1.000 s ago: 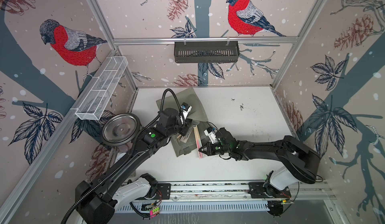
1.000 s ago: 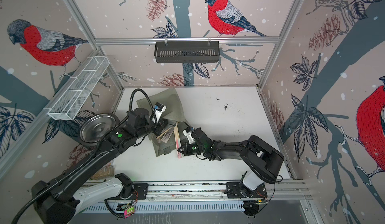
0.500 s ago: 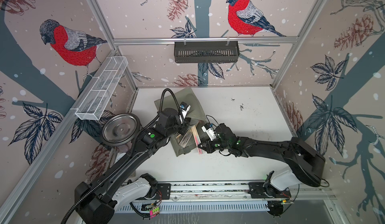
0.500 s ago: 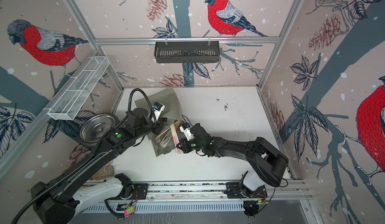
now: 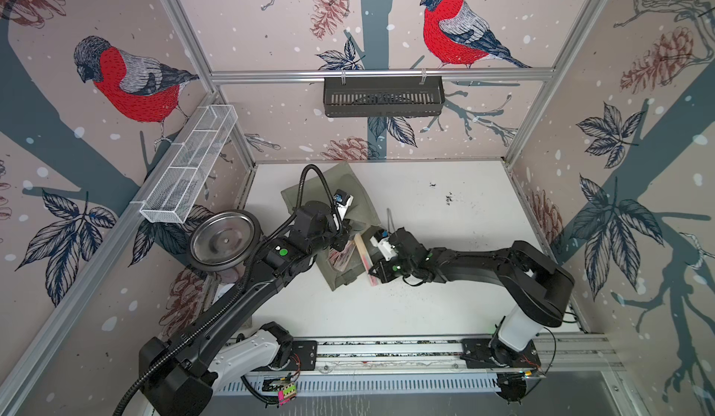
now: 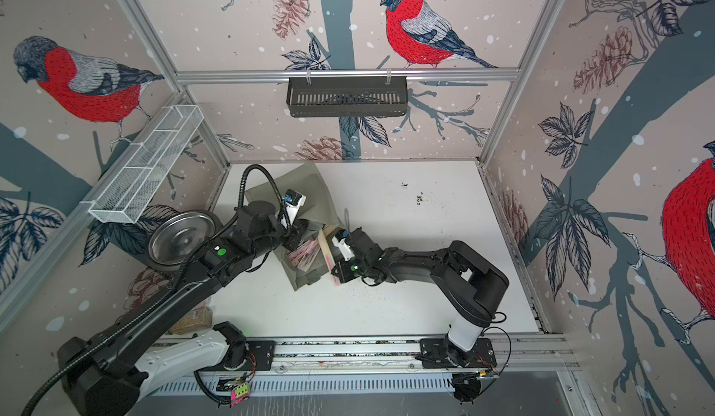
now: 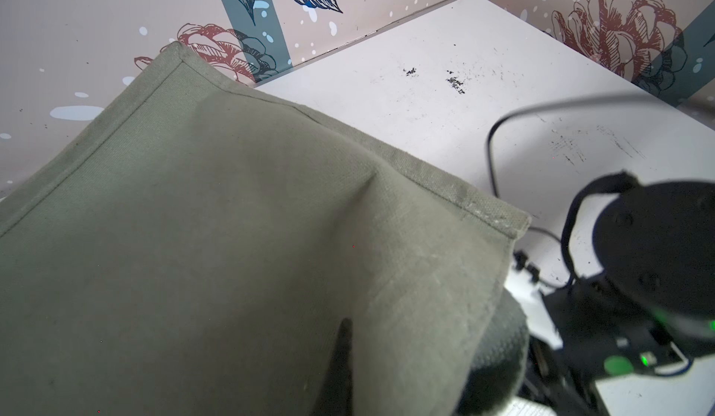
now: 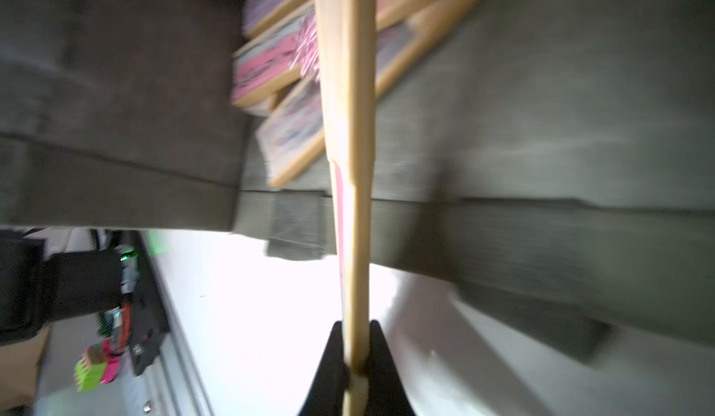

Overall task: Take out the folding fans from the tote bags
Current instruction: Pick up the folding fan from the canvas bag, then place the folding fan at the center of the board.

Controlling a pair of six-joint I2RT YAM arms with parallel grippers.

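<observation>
bag (image 7: 193, 240): plain grey-green
held fan (image 8: 358, 162): pale wood, edged in pink
other fans (image 8: 271, 62): patterned pink and purple
basket (image 5: 383, 96): black

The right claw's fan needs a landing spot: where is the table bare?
Widest bare patch: table between the right arm and back wall, out to the right wall. A narrower strip lies between tote bag and front rail. Crowded: the bag's mouth, where the left claw, right claw and fans meet.

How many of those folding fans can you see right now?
At least 5: one fan clamped in the right hand, its far end over the open tote bag; four more fans piled inside it. Others may lie hidden underneath.
</observation>
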